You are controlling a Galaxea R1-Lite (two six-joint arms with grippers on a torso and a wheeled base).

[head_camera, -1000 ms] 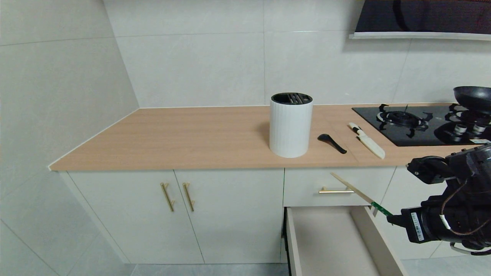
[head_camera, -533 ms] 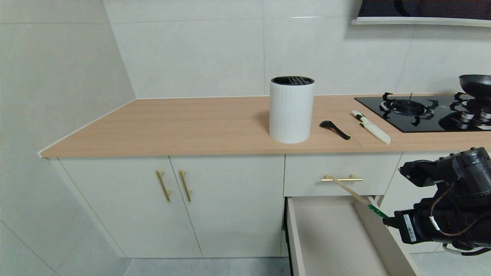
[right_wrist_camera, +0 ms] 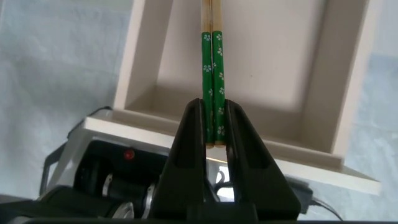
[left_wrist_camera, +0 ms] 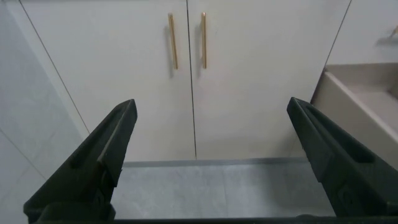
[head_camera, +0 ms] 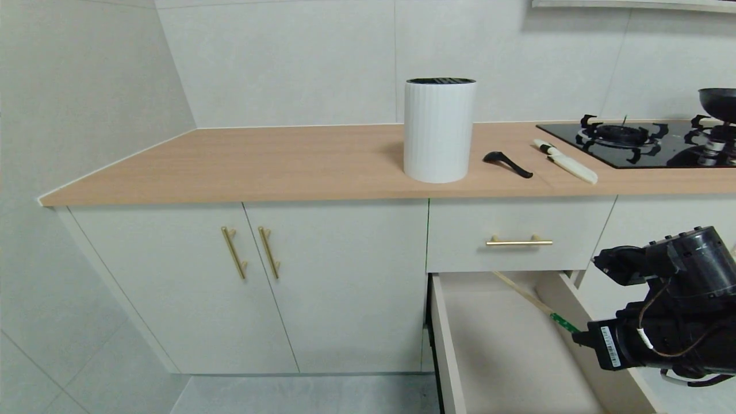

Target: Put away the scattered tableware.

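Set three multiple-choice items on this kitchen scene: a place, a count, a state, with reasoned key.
1. Where does the black spoon lie? A in a sink; B on the counter between the white holder and the knife; C on a plate.
2. How many chopsticks does the right gripper hold? A one; B two; C four.
3. The lower drawer is: A open; B shut; C removed.
Key: B, the head view shows it there; B, a pair shows in the right wrist view; A, its inside shows.
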